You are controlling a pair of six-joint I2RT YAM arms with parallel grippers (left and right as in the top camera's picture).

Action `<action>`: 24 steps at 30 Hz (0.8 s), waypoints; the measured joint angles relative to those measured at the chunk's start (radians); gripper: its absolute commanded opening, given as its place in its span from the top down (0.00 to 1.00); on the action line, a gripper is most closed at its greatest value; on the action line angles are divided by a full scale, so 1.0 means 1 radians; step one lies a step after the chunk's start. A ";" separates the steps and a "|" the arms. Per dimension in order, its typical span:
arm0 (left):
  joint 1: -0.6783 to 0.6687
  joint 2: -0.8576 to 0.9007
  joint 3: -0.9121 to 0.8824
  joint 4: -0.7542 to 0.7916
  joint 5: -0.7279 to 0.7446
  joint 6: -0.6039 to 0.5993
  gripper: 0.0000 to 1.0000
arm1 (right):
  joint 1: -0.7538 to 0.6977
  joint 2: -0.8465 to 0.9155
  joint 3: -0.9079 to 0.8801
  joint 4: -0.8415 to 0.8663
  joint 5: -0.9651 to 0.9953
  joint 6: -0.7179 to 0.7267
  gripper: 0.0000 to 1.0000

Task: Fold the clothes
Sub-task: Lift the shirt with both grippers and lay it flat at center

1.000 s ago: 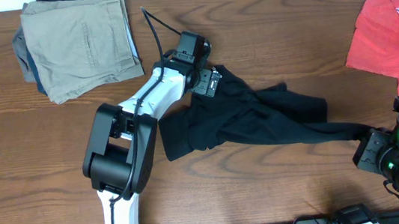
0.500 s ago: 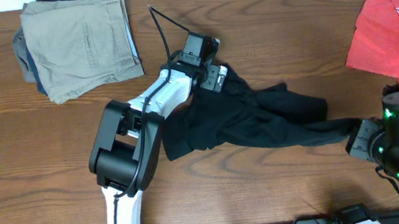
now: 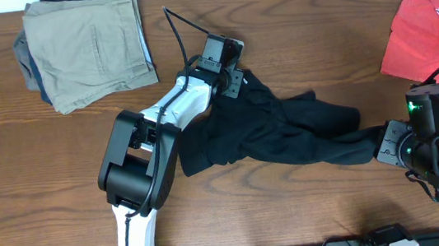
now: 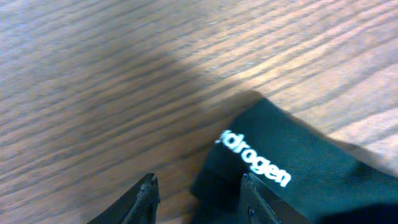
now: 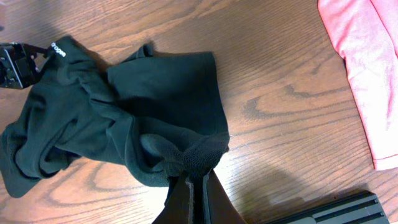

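The fingers (image 4: 148, 198) of the left gripper (image 4: 199, 202) stand apart, with the logo corner of the black garment (image 3: 287, 132) between them, at the garment's 11 o'clock. The right gripper (image 5: 198, 186) is pinched closed on its edge at 4 o'clock. The red tee (image 3: 428, 25) lies at the table's 2 o'clock.

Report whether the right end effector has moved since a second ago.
Yes. In the overhead view, the right end effector, shut on the black garment, has shifted up the picture, closer to the red tee.
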 measured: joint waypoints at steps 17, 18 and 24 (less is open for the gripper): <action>0.000 0.000 -0.002 -0.017 0.035 -0.006 0.82 | 0.000 0.000 0.000 0.006 0.000 0.000 0.99; 0.000 0.000 -0.002 -0.019 0.037 -0.007 0.91 | 0.000 0.000 0.000 0.006 0.000 0.000 0.99; 0.000 0.000 -0.002 -0.023 0.045 0.000 0.94 | 0.000 0.000 0.000 0.006 0.000 0.000 0.99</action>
